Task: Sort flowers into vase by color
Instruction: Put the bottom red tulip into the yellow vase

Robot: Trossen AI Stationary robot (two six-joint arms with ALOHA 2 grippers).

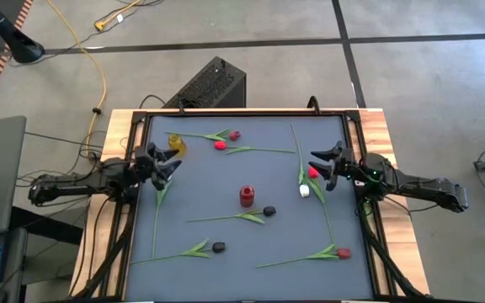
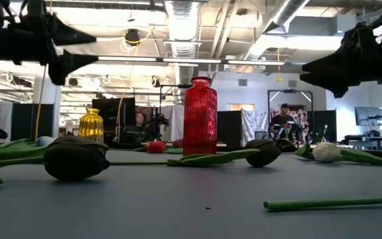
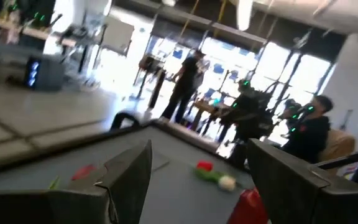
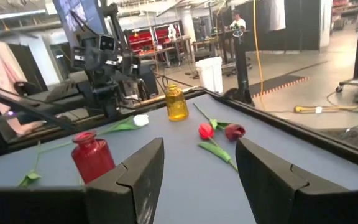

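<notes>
Both end effectors hover above the table (image 1: 251, 181) with fingers spread apart and nothing between them: the left end effector (image 1: 168, 164) over the left edge, the right end effector (image 1: 325, 162) over the right edge, facing each other. Just beside the right end effector lie a red tulip (image 1: 313, 172) and a white tulip (image 1: 305, 191), the red one's stem running toward the near side and the white one's toward the far edge. Near the left end effector stands a yellow vase (image 1: 177, 145), and a white-headed tulip (image 4: 140, 120) lies under that arm. A red vase (image 1: 247, 196) stands upright at the middle. 2 red tulips (image 1: 226, 140) lie at the far side beside the yellow vase. 2 near-black tulips (image 1: 269, 210) lie toward the near side, and another red tulip (image 1: 343, 252) lies at the near right.
</notes>
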